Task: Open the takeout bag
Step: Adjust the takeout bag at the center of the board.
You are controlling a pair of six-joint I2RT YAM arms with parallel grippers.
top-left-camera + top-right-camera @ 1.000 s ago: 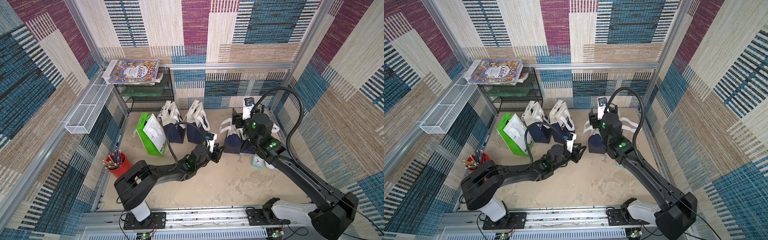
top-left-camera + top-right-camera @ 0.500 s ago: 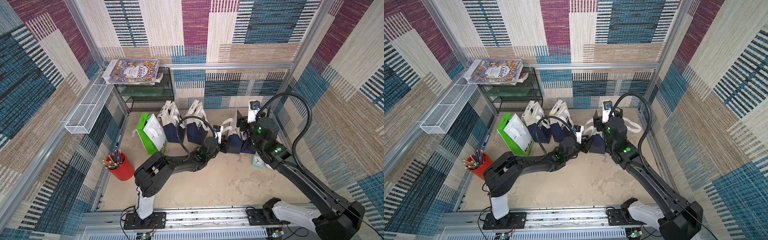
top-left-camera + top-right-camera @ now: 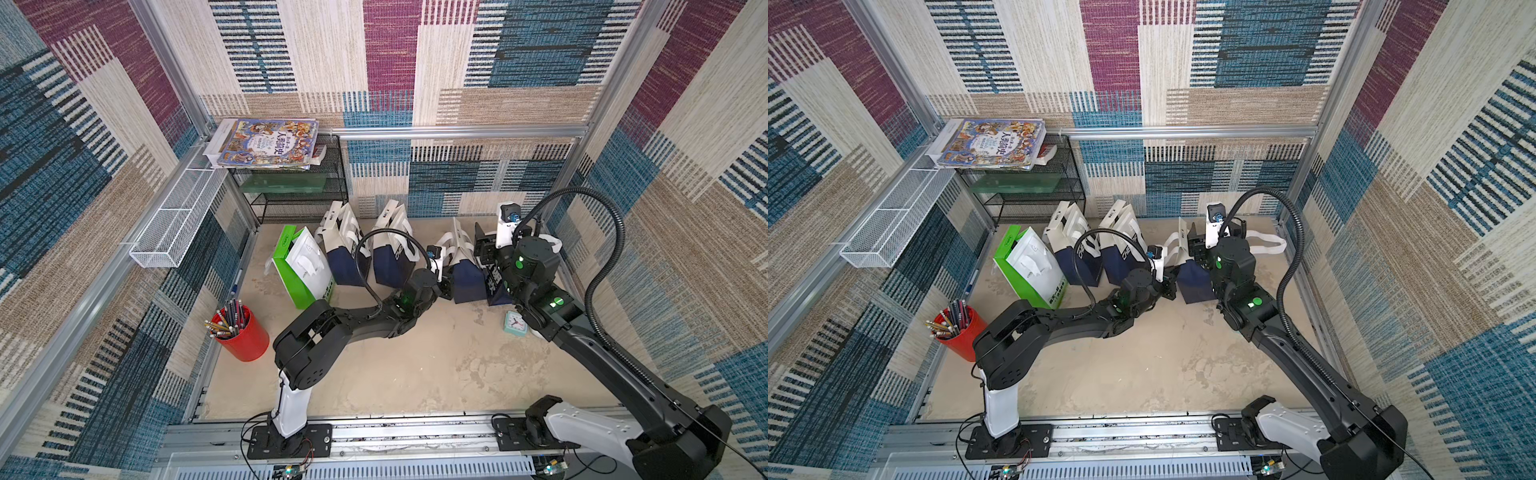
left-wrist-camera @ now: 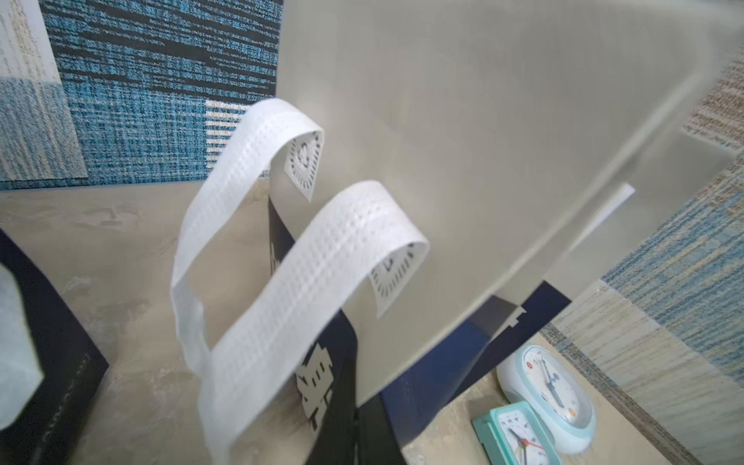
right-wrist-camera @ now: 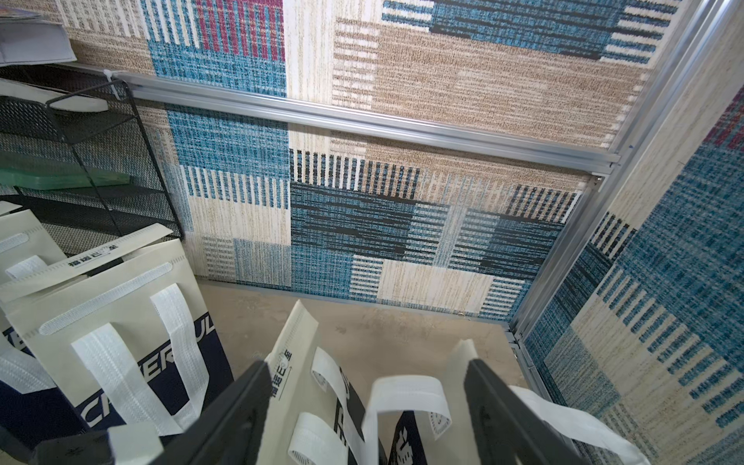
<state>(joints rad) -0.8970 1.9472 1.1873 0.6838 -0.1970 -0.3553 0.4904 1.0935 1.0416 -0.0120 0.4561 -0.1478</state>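
Navy-and-cream non-woven fabric marks the takeout bag (image 3: 467,276), which stands upright on the bench (image 3: 415,374) right of centre in both top views. It is one in a row of similar bags (image 3: 390,257) near the back wall. It is folded nearly flat, so its closed mouth is a narrow line running from the back wall toward the near edge, roughly up and down the frame.

The right end effector (image 5: 362,418) hangs directly over that mouth with its jaws spread wide. In the right wrist view one dark finger (image 5: 233,414) stands to each side of the cream panels and the white handles (image 5: 406,394), so the bag's thin dimension lies across the gap. Nothing is gripped there.

The left end effector (image 3: 445,287) is closed tight against the side of the bag that faces frame left, low near the navy band. Whether it pinches the fabric or only presses it I cannot tell. Its fingers are at the bottom of the left wrist view, which the cream panel fills.

Both arms are at the bag. Opening it probably means pulling the two panels apart across the mouth line, toward frame left and frame right. Two small clocks (image 3: 515,323) near the bag's base could be knocked.
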